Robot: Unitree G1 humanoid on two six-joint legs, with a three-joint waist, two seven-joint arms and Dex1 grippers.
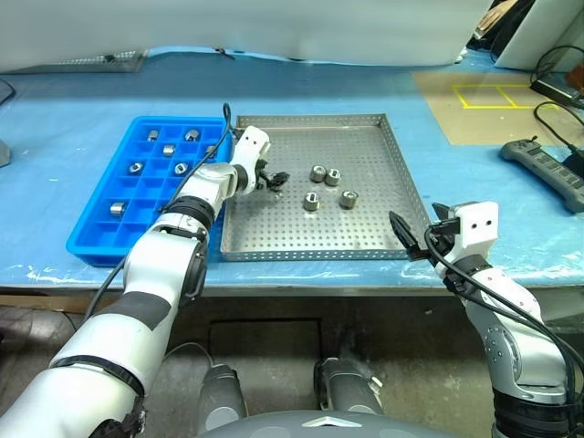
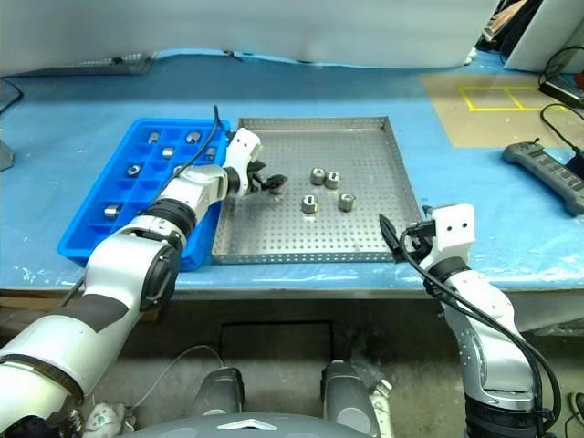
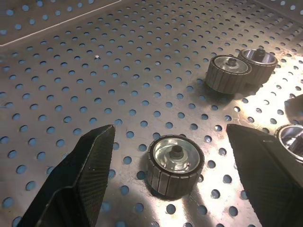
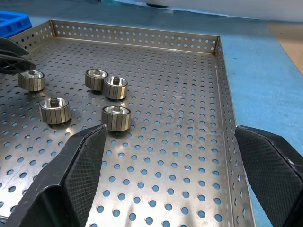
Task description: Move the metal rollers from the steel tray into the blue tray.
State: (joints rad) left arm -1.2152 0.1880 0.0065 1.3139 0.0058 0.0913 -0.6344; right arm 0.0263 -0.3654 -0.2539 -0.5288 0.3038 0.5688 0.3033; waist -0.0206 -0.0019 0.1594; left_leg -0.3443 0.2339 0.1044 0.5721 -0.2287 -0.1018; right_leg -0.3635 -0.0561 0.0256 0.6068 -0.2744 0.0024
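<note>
On the steel tray (image 1: 365, 233), left tool (image 3: 170, 161) stands open around a roller (image 3: 175, 165)

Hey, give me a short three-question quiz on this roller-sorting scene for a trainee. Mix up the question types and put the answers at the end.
1. True or false: the left hand is shut on a metal roller.
2. Which tray lies farther to the robot's left? A) the steel tray B) the blue tray
3. Fill in: ___ metal rollers lie in the steel tray.

Key:
1. False. Its fingers stand open on either side of a roller that rests on the steel tray.
2. B.
3. Five.
</note>
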